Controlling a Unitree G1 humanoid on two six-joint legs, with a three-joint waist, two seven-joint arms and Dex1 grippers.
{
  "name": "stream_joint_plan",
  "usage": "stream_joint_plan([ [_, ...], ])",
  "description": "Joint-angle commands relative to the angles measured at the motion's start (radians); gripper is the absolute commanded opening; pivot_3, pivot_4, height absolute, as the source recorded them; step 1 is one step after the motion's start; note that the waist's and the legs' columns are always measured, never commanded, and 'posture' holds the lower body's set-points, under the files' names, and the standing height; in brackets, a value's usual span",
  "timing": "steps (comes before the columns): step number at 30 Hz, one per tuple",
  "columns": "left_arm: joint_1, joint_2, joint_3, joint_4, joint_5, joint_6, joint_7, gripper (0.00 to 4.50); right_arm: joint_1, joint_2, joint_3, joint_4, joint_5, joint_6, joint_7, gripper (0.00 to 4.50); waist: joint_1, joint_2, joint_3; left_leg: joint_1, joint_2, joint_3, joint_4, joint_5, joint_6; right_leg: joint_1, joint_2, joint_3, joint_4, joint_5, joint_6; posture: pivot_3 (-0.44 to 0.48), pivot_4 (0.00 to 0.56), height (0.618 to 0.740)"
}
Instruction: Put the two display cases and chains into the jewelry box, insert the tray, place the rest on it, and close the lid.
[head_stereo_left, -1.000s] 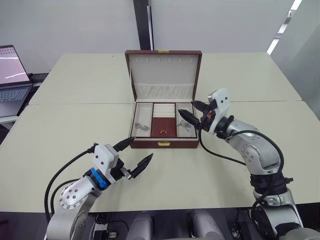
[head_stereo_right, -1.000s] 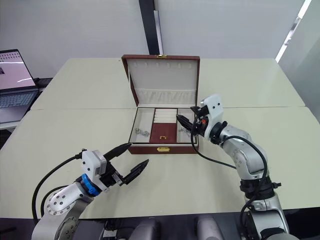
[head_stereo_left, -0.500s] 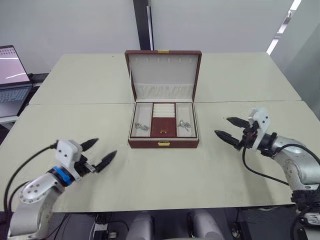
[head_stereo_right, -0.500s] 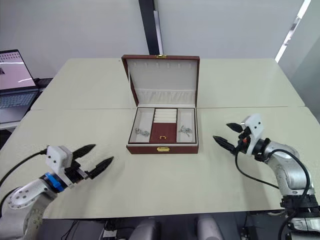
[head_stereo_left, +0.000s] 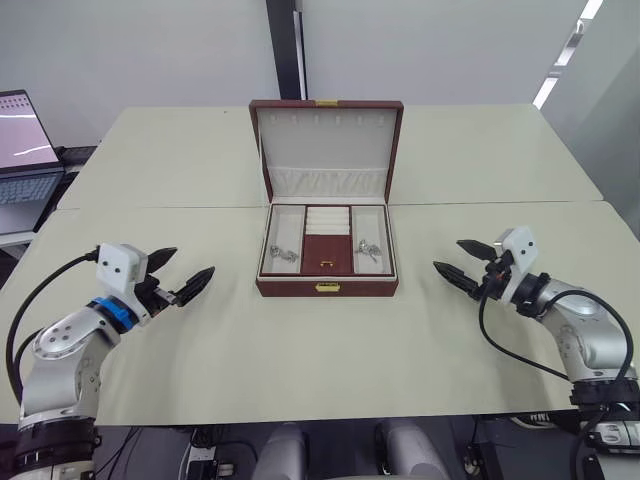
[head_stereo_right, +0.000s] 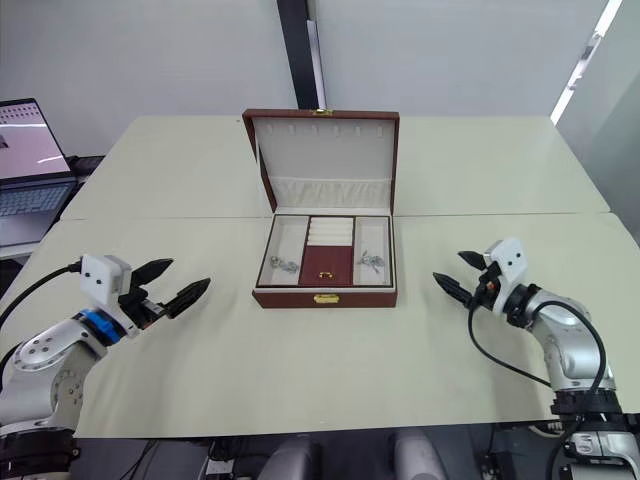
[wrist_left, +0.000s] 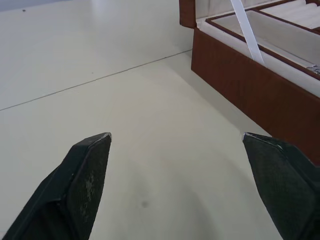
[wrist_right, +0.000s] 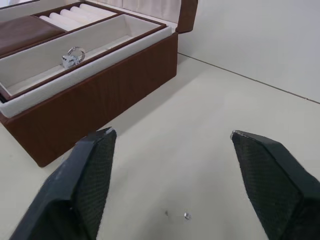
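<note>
The jewelry box (head_stereo_left: 327, 288) stands open mid-table, its lid (head_stereo_left: 325, 140) upright behind it. The tray (head_stereo_left: 327, 245) sits inside the box. Small silver pieces lie in its left (head_stereo_left: 282, 254) and right (head_stereo_left: 367, 247) compartments, and a small gold pull is fixed to the brown middle section. The display cases and chains are hidden. My left gripper (head_stereo_left: 190, 263) hovers open and empty well to the left of the box. My right gripper (head_stereo_left: 448, 254) hovers open and empty to the right of it. The right wrist view shows the box's side (wrist_right: 100, 95) and a silver piece (wrist_right: 70, 56).
A laptop (head_stereo_left: 25, 150) sits on a side table at the far left. The cream table (head_stereo_left: 320, 350) has a seam running across behind the box. A tiny speck (wrist_right: 186, 216) lies on the table near my right gripper.
A second ago my right gripper was at the box's right compartment and my left just in front of the box. Both have drawn back outward to the sides, open.
</note>
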Motion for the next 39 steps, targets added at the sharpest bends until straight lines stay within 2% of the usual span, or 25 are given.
stream_joint_plan([
  [1, -0.066, -0.001, -0.032, 0.038, 0.027, 0.018, 0.006, 3.44, -0.052, 0.026, 0.032, -0.002, -0.039, -0.009, -0.038, 2.73, 0.000, 0.000, 0.000, 0.000, 0.000, 0.000, 0.000, 0.000, 0.000, 0.000, 0.000, 0.000, 0.000, 0.000, 0.000, 0.000, 0.150, 0.740],
  [5, -0.122, -0.022, -0.078, 0.093, 0.059, 0.014, 0.003, 2.39, -0.111, 0.077, 0.075, 0.052, -0.083, -0.023, -0.072, 1.86, 0.000, 0.000, 0.000, 0.000, 0.000, 0.000, 0.000, 0.000, 0.000, 0.000, 0.000, 0.000, 0.000, 0.000, 0.000, 0.000, 0.150, 0.740],
  [12, -0.242, -0.104, -0.160, 0.159, 0.111, 0.010, 0.013, 0.11, -0.213, 0.169, 0.137, 0.161, -0.145, -0.052, -0.112, 0.10, 0.001, 0.000, 0.000, -0.001, 0.000, 0.000, 0.001, 0.000, 0.000, -0.001, 0.000, 0.000, 0.001, 0.000, 0.000, 0.000, 0.150, 0.740],
  [17, -0.274, -0.148, -0.199, 0.158, 0.119, 0.023, 0.005, 0.03, -0.239, 0.201, 0.153, 0.174, -0.154, -0.050, -0.100, 0.03, -0.002, 0.000, 0.000, -0.001, -0.001, 0.000, 0.001, 0.000, 0.000, -0.002, -0.001, 0.000, 0.000, 0.000, 0.000, 0.000, 0.150, 0.740],
  [23, -0.245, -0.157, -0.218, 0.118, 0.105, 0.039, -0.031, 0.03, -0.233, 0.208, 0.161, 0.143, -0.139, -0.024, -0.073, 0.03, -0.006, 0.000, 0.000, -0.001, 0.000, 0.000, 0.001, 0.000, 0.000, -0.002, -0.001, 0.000, 0.001, 0.000, 0.000, 0.000, 0.150, 0.740],
  [30, -0.126, -0.133, -0.213, -0.060, 0.038, 0.139, -0.099, 0.03, -0.133, 0.185, 0.166, -0.024, -0.075, 0.077, -0.006, 0.03, -0.006, 0.000, 0.000, -0.002, -0.001, 0.000, 0.000, 0.000, 0.000, -0.002, -0.001, 0.000, 0.000, 0.000, 0.000, 0.000, 0.150, 0.740],
  [39, 0.004, -0.112, -0.215, -0.240, -0.009, 0.245, -0.120, 0.03, 0.001, 0.159, 0.182, -0.230, -0.015, 0.197, 0.005, 0.03, -0.006, 0.000, 0.000, -0.001, -0.001, 0.000, 0.000, 0.000, 0.000, -0.002, -0.002, 0.000, 0.000, 0.000, 0.000, 0.000, 0.150, 0.740],
])
